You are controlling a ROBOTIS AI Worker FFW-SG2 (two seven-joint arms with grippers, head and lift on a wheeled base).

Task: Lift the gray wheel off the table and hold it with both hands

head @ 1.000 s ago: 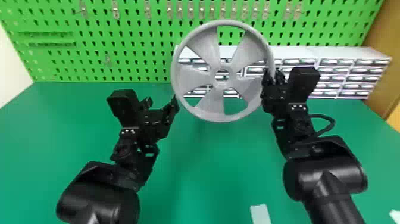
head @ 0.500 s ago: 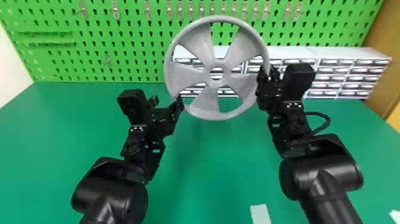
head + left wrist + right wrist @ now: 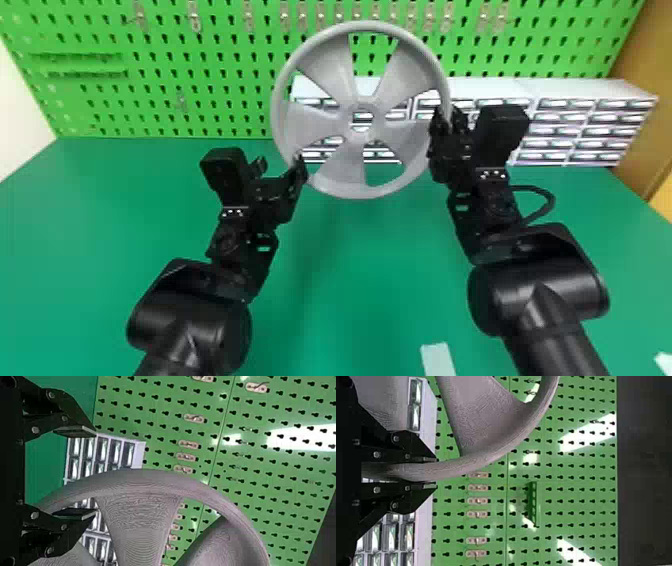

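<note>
Green pegboard and white drawers back the worktop, above which the gray wheel is held, roughly upright. The right tool is clamped on the right side of its rim, so it alone seems to bear the weight. The left tool is spread wide by the lower left rim, probably so that edge can fit inside. Upright likely suits both arms, offering each one side; closing the left should share the load.
</note>
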